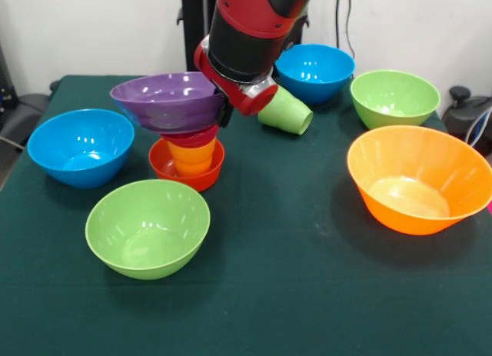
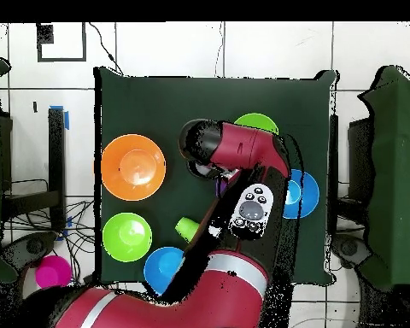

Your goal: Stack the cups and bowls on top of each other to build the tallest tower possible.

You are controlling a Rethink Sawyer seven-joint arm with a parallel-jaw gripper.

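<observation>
The tower stands left of centre: a small red-orange bowl (image 1: 187, 170) holds the orange cup (image 1: 191, 158), with a red cup (image 1: 194, 136) on it. The shallow purple bowl (image 1: 169, 101) sits on top, about level. My gripper (image 1: 225, 110) is at the purple bowl's right rim and looks shut on it, though the arm's head hides most of it. The light green cup (image 1: 286, 111) lies on its side behind the arm. In the overhead view the arm covers the tower, and only a sliver of the purple bowl (image 2: 221, 181) shows.
Blue bowls (image 1: 81, 146) (image 1: 315, 70), light green bowls (image 1: 147, 227) (image 1: 394, 97) and the largest orange bowl (image 1: 419, 178) stand around the tower on the green table (image 1: 292, 294). The near green bowl is close in front of the tower.
</observation>
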